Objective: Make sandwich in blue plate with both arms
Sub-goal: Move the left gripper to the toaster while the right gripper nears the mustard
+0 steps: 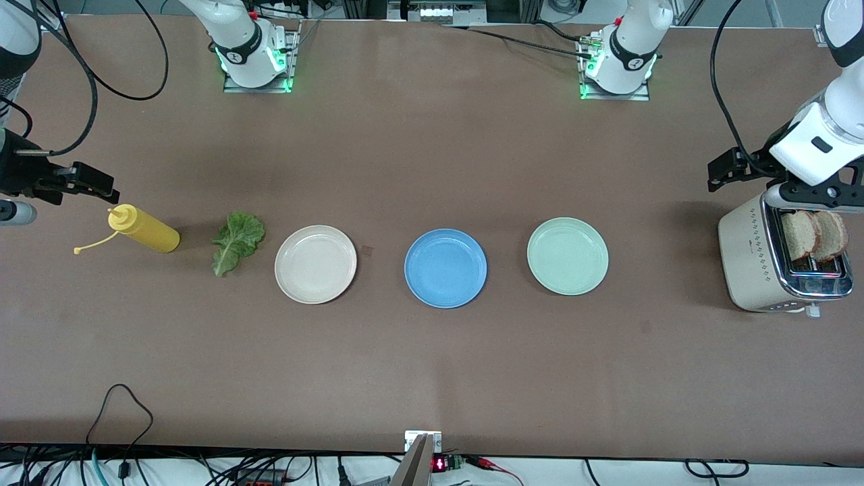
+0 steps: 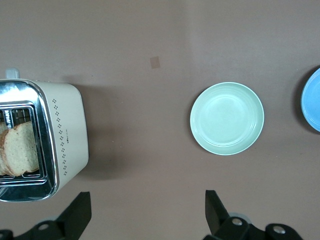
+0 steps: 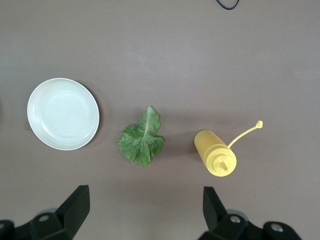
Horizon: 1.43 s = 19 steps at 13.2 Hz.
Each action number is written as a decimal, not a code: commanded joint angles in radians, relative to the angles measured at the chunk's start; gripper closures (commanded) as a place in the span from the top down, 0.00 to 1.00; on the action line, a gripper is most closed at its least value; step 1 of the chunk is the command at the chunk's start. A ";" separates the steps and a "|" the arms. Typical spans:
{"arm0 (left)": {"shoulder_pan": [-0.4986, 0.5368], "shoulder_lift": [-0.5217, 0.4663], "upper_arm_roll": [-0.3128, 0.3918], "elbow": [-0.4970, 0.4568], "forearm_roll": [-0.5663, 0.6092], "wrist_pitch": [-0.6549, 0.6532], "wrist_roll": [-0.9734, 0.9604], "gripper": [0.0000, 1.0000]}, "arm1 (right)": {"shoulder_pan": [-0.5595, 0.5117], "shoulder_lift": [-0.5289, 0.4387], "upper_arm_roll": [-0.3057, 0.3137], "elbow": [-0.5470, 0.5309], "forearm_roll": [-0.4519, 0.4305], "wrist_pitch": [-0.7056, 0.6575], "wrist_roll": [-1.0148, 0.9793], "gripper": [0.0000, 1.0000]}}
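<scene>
I see the blue plate (image 1: 445,268) bare mid-bench between two others, bread slices (image 1: 813,235) upright in the toaster (image 1: 749,263) under my left gripper (image 2: 148,212), lettuce (image 1: 237,241) near my right gripper (image 3: 144,210), both jaws apart.

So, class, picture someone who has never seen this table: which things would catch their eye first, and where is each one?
Three plates sit in a row mid-table: the blue plate in the centre, a cream plate toward the right arm's end and a mint-green plate toward the left arm's end. Beside the cream plate lie a lettuce leaf and a yellow squeeze bottle. At the left arm's end, a toaster holds two bread slices.
</scene>
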 commanded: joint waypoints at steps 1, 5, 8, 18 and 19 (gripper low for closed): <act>-0.006 -0.002 0.009 0.019 -0.026 -0.028 0.021 1.00 | -0.005 0.001 0.008 0.016 0.015 -0.015 -0.002 1.00; -0.003 0.012 0.009 0.036 -0.028 -0.040 0.016 1.00 | -0.011 0.001 0.006 0.016 0.015 -0.015 -0.008 1.00; -0.006 0.032 0.009 0.036 -0.019 -0.085 0.009 1.00 | -0.019 -0.001 0.003 0.013 0.015 -0.033 -0.009 1.00; 0.119 0.236 0.024 0.154 -0.009 -0.100 0.045 1.00 | -0.032 0.031 0.003 0.016 0.014 -0.035 -0.006 1.00; 0.130 0.254 0.024 0.152 0.006 -0.094 0.096 1.00 | -0.032 0.031 0.005 0.016 0.014 -0.035 -0.003 1.00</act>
